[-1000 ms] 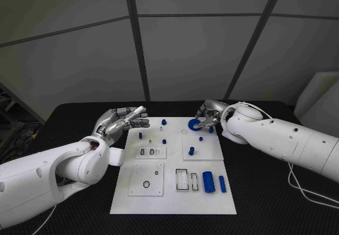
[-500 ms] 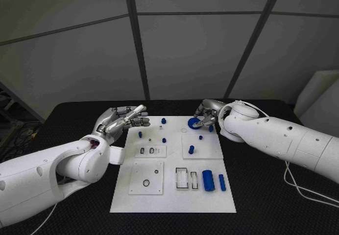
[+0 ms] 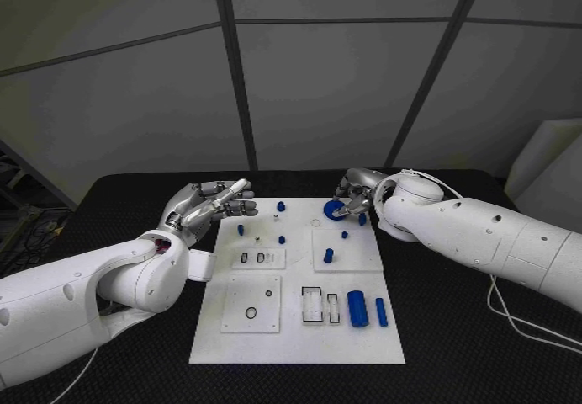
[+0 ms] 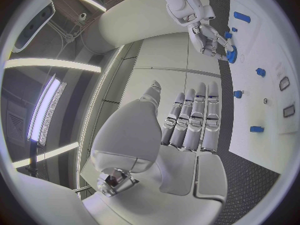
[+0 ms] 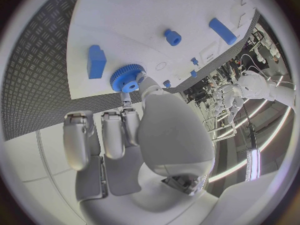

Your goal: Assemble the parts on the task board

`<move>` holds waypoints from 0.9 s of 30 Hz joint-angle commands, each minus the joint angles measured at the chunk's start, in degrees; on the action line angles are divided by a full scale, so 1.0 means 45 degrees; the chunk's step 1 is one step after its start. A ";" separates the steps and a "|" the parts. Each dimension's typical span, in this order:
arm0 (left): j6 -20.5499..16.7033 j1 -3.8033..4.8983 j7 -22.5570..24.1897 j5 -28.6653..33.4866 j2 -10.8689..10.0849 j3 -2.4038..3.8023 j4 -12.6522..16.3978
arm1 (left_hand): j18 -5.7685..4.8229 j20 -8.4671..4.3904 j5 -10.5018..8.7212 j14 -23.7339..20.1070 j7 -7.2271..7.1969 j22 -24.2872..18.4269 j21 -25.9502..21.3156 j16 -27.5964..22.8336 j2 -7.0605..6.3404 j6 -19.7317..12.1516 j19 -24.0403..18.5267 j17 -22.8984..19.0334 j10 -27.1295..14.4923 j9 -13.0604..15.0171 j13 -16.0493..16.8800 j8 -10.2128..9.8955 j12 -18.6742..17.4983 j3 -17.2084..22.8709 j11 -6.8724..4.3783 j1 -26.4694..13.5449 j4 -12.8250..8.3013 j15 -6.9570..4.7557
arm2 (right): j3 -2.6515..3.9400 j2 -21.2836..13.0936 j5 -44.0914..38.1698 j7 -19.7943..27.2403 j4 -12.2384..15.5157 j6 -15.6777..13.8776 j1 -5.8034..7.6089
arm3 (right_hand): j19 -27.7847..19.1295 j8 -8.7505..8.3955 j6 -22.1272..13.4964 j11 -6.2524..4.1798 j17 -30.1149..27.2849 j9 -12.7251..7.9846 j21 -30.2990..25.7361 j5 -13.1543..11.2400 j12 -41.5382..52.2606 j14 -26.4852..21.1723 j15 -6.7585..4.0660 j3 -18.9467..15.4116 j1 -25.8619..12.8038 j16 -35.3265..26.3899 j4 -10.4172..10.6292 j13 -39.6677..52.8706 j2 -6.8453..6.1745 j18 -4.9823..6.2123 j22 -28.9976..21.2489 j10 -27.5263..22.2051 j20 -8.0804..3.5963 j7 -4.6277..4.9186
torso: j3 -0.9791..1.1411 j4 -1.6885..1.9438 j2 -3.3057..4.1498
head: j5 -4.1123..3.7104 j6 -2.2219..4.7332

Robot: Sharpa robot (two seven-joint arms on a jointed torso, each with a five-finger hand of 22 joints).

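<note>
**Gear lifted toward the far edge of the board**

The right hand (image 3: 349,199) pinches the blue gear (image 3: 334,211) between thumb and a finger, its toothed rim plain in the right wrist view (image 5: 127,78). Over the last second the hand has barely moved, keeping the gear in the same spot, and the small round seat (image 3: 315,224) beside it still lies bare. My judgement: the gear is picked up but not yet seated. The left hand (image 3: 213,202) stays put over the desk (image 3: 121,210) at the board's far left edge, released, fingers straight and holding nothing.
</note>
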 commanded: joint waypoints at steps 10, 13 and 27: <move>0.0149 0.0018 0.0003 -0.0082 -0.0003 0.0014 0.0012 | -0.0067 0.0007 0.0014 0.0074 -0.0006 -0.0022 0.0052 -0.0085 0.0079 0.0068 0.0090 -0.0022 0.0099 -0.0017 -0.0005 -0.0083 -0.0072 -0.0021 0.0035 -0.0092 -0.0072 0.0033 | -0.0033 -0.0089 -0.0989 0.0615 0.0279 -0.1318 -0.0032 | 0.1341 0.0261 0.0964 -0.0227 0.0863 0.0252 0.0040 0.0877 0.0565 0.0812 -0.0232 0.0365 0.0151 0.0097 -0.0473 0.1859 0.0418 -0.0091 0.3351 0.0499 -0.0116 -0.0265 | 0.0000 0.0014 0.0001 | 0.0024 -0.0023; 0.0147 0.0018 0.0003 -0.0082 -0.0008 0.0014 0.0016 | -0.0067 0.0007 0.0014 0.0074 -0.0006 -0.0022 0.0052 -0.0085 0.0079 0.0068 0.0090 -0.0022 0.0099 -0.0017 -0.0005 -0.0083 -0.0072 -0.0021 0.0035 -0.0092 -0.0072 0.0033 | -0.0033 -0.0116 -0.1021 0.0695 0.0352 -0.1413 -0.0034 | 0.1341 0.0269 0.1075 -0.0251 0.0854 0.0277 0.0040 0.0888 0.0580 0.0811 -0.0266 0.0395 0.0087 0.0092 -0.0504 0.1875 0.0460 -0.0091 0.3351 0.0511 -0.0151 -0.0294 | -0.0002 0.0009 0.0001 | 0.0034 -0.0029; 0.0133 0.0018 0.0001 -0.0082 -0.0062 0.0014 0.0027 | -0.0068 0.0008 0.0002 0.0072 -0.0002 -0.0027 0.0050 -0.0096 0.0082 0.0066 0.0086 -0.0025 0.0098 -0.0021 -0.0006 -0.0094 -0.0084 -0.0027 0.0039 -0.0095 -0.0082 0.0036 | -0.0026 -0.0436 -0.1360 0.0582 0.2039 -0.2367 -0.0038 | 0.1341 0.0196 0.1142 -0.0308 0.0842 0.0288 0.0040 0.0939 0.0547 0.0809 -0.0278 0.0373 -0.0140 0.0083 -0.0519 0.1860 0.0421 -0.0091 0.3351 0.0499 -0.0188 -0.0336 | -0.0008 0.0010 -0.0007 | 0.0126 0.0023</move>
